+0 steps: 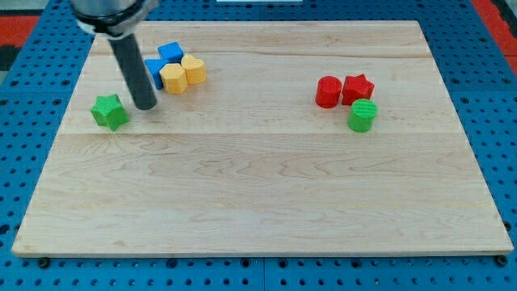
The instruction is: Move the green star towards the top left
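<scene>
The green star lies near the left edge of the wooden board, in its upper left part. My tip rests on the board just to the right of the star, a small gap apart. The dark rod rises from the tip toward the view's top left. It partly hides a blue block behind it.
A second blue block and two yellow blocks cluster just right of the rod. At the right, a red cylinder, a red star and a green cylinder sit together. Blue pegboard surrounds the board.
</scene>
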Tool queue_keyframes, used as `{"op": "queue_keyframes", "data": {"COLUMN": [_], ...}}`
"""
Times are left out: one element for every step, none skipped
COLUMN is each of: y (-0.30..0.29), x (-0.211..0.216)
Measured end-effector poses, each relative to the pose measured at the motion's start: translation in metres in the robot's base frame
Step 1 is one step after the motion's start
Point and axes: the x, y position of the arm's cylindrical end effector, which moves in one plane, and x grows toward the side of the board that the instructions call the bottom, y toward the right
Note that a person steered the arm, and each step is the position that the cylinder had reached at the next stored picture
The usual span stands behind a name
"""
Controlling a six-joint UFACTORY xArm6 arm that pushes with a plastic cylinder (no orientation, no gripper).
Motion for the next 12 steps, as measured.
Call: {"op": "queue_keyframes", "data": {"y": [0.017, 0.013, -0.017, -0.008, -0.019, -0.020, -0.033, -0.060, -0.057, -0.040, -0.040, -0.040], "x": [0.009, 0.052, 0.071, 0.032, 0.017, 0.039, 0.074, 0.065, 0.032, 0.000, -0.027, -0.052]}}
